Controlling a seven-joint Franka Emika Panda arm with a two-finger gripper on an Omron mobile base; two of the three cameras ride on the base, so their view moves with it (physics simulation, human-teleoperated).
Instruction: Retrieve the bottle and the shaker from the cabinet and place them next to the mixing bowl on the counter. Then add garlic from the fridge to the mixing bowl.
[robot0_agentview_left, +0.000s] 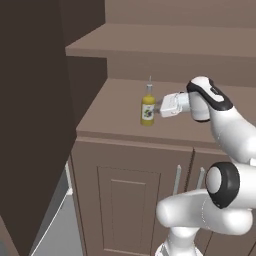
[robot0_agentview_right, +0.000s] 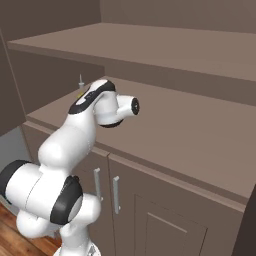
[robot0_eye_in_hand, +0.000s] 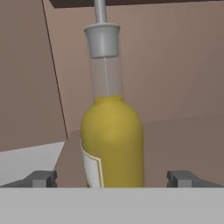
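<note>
The bottle (robot0_agentview_left: 147, 111) is small and yellow with a thin grey spout, and it stands upright on the lower shelf (robot0_agentview_left: 115, 122) of the open cabinet. My gripper (robot0_agentview_left: 157, 108) reaches in level from the right, its tips at the bottle's side. In the hand view the bottle (robot0_eye_in_hand: 113, 140) rises close between my two fingertips (robot0_eye_in_hand: 41, 178), which stand wide apart on either side of it, so the gripper (robot0_eye_in_hand: 113, 179) is open. Only the bottle's spout (robot0_agentview_right: 80, 80) pokes up behind my arm in the right base view. The shaker, mixing bowl, counter, garlic and fridge are out of view.
An open cabinet door (robot0_agentview_left: 30, 125) hangs dark at the left. An upper shelf (robot0_agentview_left: 150, 47) lies close above the bottle's spout. Below the lower shelf are panelled doors with silver bar handles (robot0_agentview_left: 176, 180). The lower shelf (robot0_agentview_right: 190, 125) stretches bare to the right.
</note>
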